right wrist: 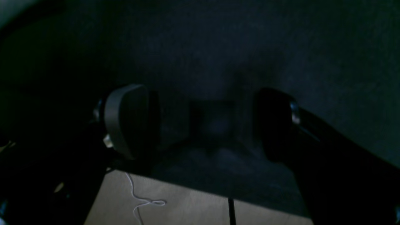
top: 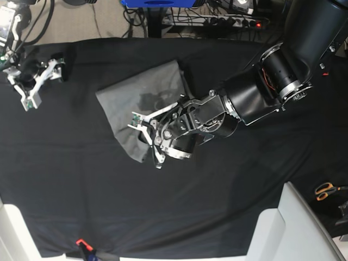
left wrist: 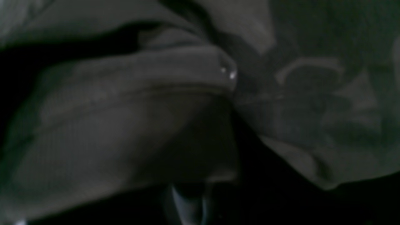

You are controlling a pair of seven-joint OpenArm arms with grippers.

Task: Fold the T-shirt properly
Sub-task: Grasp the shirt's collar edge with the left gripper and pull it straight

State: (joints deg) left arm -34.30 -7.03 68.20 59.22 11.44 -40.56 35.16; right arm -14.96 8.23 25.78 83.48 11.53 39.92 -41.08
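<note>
The grey T-shirt lies folded into a slanted rectangle on the black cloth, left of centre in the base view. My left gripper reaches in from the upper right and sits at the shirt's near right edge, shut on a bunched fold of it. In the left wrist view the T-shirt fills the frame, its fold draped over one dark finger. My right gripper rests far left, well apart from the shirt. It stands open, with only black cloth between its fingers.
A black cloth sheet covers the table. Orange-handled scissors lie at the right edge beside a white panel. Cables and a power strip run along the back. The table's edge and the floor show below my right gripper.
</note>
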